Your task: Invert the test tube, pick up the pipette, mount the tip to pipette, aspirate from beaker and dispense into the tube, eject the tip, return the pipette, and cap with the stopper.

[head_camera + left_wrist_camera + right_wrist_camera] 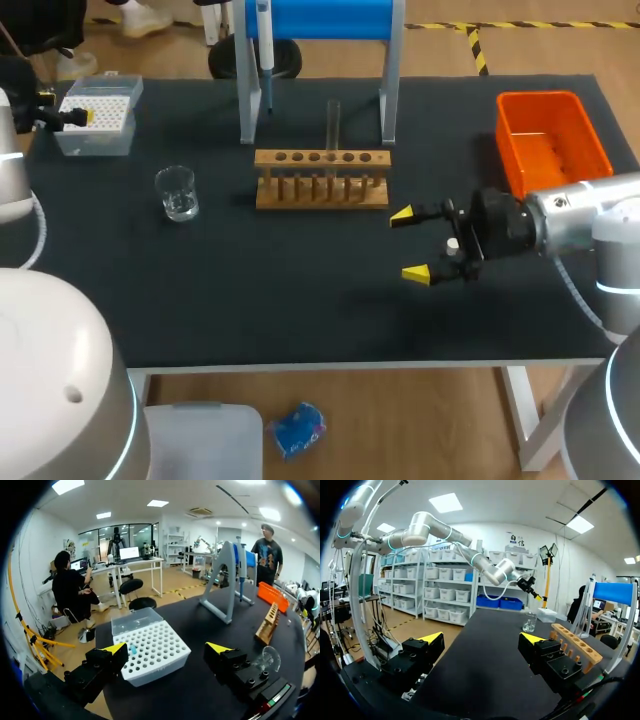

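Right gripper [412, 244]: one, fingers apart, holding nothing, low over the worktop [300, 310] just beside the rack's right end. Left gripper [167, 649]: one, fingers likewise apart and empty, at the far left corner with the tip box [160, 656] just ahead of and between its fingers, not touching it. Rack [321, 190]: one, wooden, with a single row of holes, mid-worktop. Tube [333, 120]: one, upright in a rack hole right of middle, so the inverting step looks done, though which end is up cannot be told. Pipette [265, 45]: one, hanging on the stand [386, 100], of which there is one, behind the rack; not yet picked up. Beaker [177, 193]: one, clear, left of the rack and well apart from it. Tip box: one, lid open, one bluish tip showing in its grid. Bin [503, 130]: one, orange, at the far right. Stopper: one, small and white, on the worktop by the right gripper. Step in hand, as judged: picking up the pipette. The next move calls for a gripper to reach behind the rack, clear of the tall tube, close on the pipette body from two sides, and lift it off the stand.
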Controlling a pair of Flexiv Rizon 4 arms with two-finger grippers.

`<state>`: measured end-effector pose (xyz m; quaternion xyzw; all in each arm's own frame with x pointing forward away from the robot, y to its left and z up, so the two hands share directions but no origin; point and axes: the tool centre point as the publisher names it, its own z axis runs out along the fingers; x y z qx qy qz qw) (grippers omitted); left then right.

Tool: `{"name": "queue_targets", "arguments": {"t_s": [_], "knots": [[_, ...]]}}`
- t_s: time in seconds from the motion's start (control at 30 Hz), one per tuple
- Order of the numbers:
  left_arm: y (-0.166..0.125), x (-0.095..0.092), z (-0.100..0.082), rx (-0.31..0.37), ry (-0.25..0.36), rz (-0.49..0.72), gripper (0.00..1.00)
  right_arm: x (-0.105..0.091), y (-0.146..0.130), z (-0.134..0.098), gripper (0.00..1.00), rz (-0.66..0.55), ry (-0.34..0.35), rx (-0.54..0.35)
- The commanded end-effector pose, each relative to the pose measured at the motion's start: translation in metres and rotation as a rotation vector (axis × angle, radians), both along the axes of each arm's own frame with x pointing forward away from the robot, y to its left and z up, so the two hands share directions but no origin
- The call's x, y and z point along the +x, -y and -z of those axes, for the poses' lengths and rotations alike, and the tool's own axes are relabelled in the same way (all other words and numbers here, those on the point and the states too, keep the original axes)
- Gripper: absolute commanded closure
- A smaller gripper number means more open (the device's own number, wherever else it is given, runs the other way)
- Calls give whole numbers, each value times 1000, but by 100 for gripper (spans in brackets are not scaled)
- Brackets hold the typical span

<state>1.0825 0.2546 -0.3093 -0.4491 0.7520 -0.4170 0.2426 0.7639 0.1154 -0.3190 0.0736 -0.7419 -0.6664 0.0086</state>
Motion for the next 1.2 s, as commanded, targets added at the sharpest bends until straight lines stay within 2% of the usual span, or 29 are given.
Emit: {"name": "queue_targets", "arguments": {"t_s": [0.03,0.13,0.2,0.4,0.8,0.83,0.9,0.93,1.0,1.13,1.2], "knots": [[-1,2,-2,7,-26,7,0,-1,0,0,0,3,1,-1],[-2,3,-1,3,-27,3,0,-1,0,0,0,3,1,-1],[-6,6,5,57,-42,-14,0,-1,0,0,0,3,1,-1],[-16,16,13,35,-52,-34,0,-1,0,0,0,3,1,-1],[-26,31,32,38,-78,-48,0,-1,0,0,0,3,1,-1],[-26,33,32,43,-79,-52,2,-1,0,0,0,3,1,-1],[-27,35,33,44,-78,-53,22,-1,0,0,0,3,1,-1],[-26,37,33,44,-77,-53,25,-1,0,0,0,3,1,-1],[-26,39,35,52,-77,-48,25,-1,0,0,0,3,1,-1],[-27,42,38,52,-79,-49,31,-1,0,0,0,3,1,-1],[-27,44,39,51,-82,-51,42,-1,0,0,0,3,1,-1]]}}
